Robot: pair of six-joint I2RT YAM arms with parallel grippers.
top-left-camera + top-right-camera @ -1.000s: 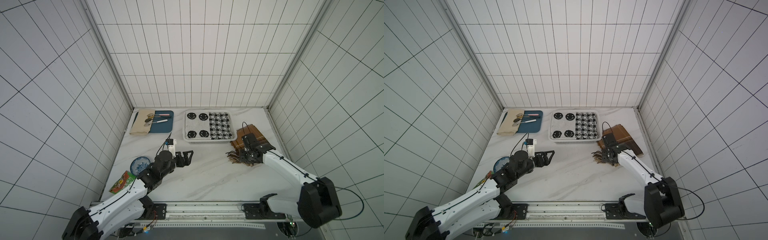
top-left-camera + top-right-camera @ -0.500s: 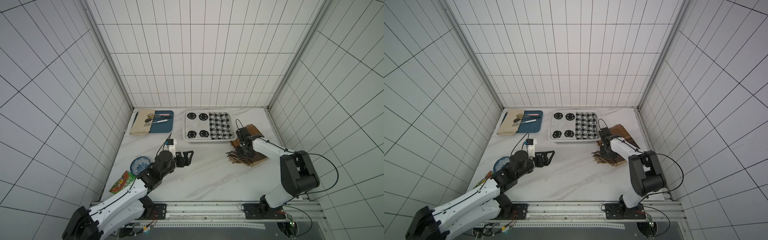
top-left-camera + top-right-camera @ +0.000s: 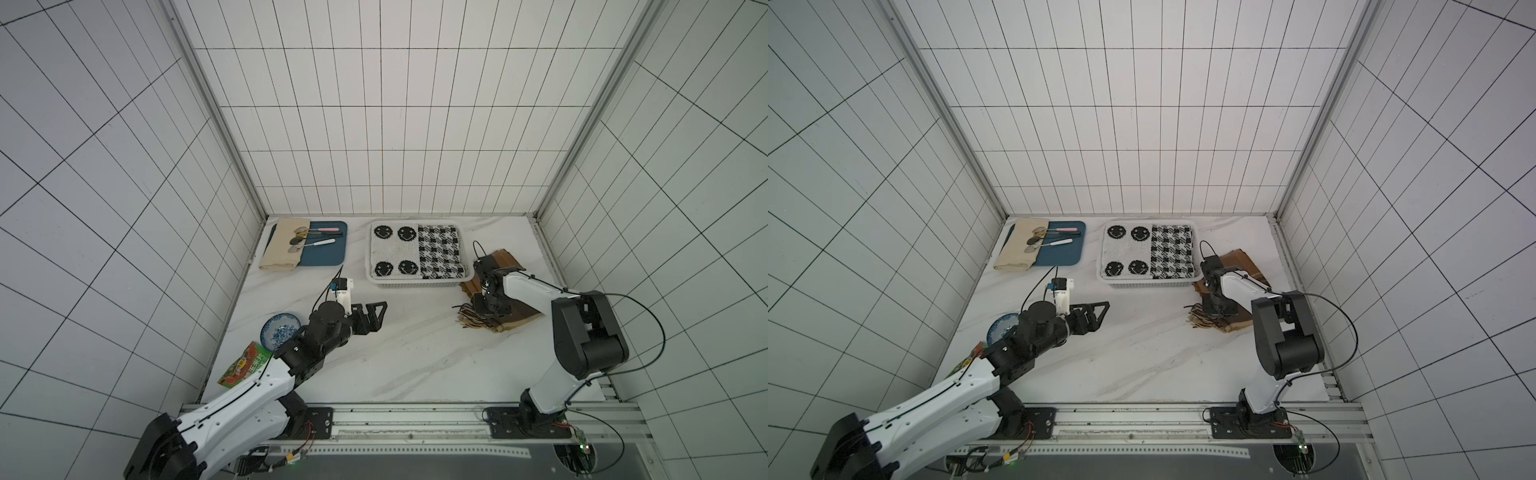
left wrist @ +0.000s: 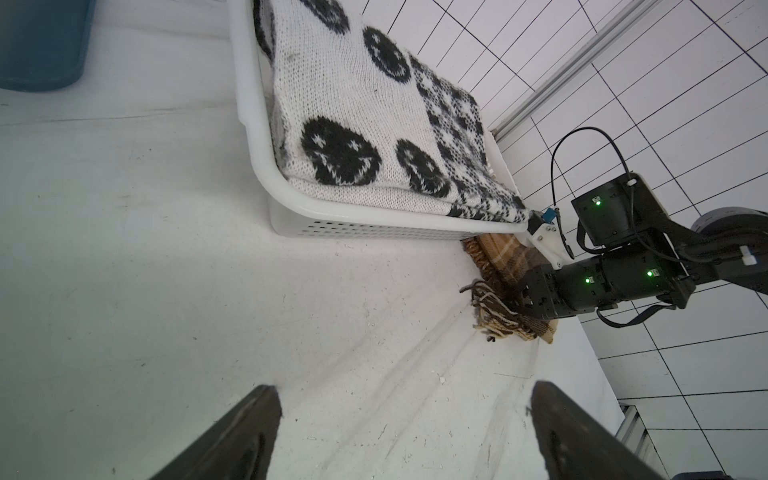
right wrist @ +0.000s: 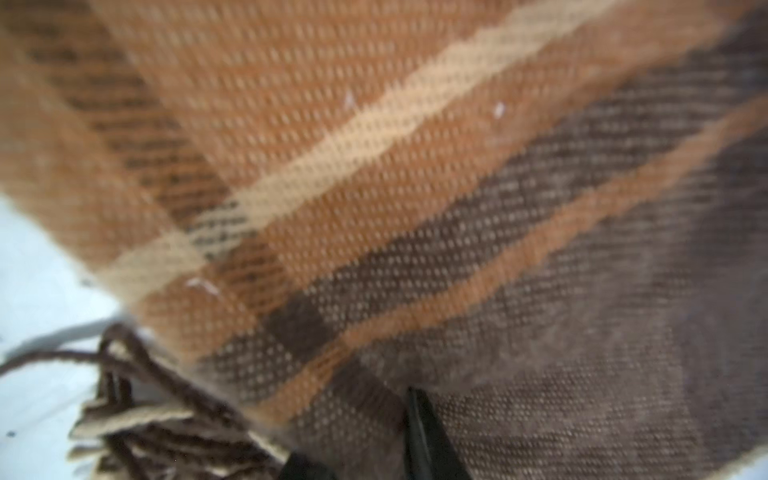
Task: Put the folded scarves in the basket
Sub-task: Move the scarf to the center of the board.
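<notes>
The folded scarf (image 3: 505, 262) (image 3: 1237, 259) is brown and tan plaid with a fringed end. It lies flat on the white table just right of the basket (image 3: 415, 284) (image 3: 1150, 283) (image 4: 257, 166). My right gripper (image 3: 486, 309) (image 3: 1219, 309) is pressed down onto the scarf near the fringe. In the right wrist view the gripper (image 5: 361, 432) is closing its dark fingertips on the scarf, with no fold pinched yet. My left gripper (image 3: 376, 318) (image 4: 405, 388) hangs open and empty over mid-table.
A black-and-white knitted cloth (image 3: 415, 249) fills the basket. At the back left a teal tray (image 3: 328, 255) holds spoons beside a beige cloth (image 3: 282, 245). A blue bowl (image 3: 280, 330) and a snack packet (image 3: 245, 365) lie by the left arm.
My right arm has swung its elbow round and the gripper has settled near the scarf's fringed end, its jaws closing in on the cloth. The left arm has not moved.
</notes>
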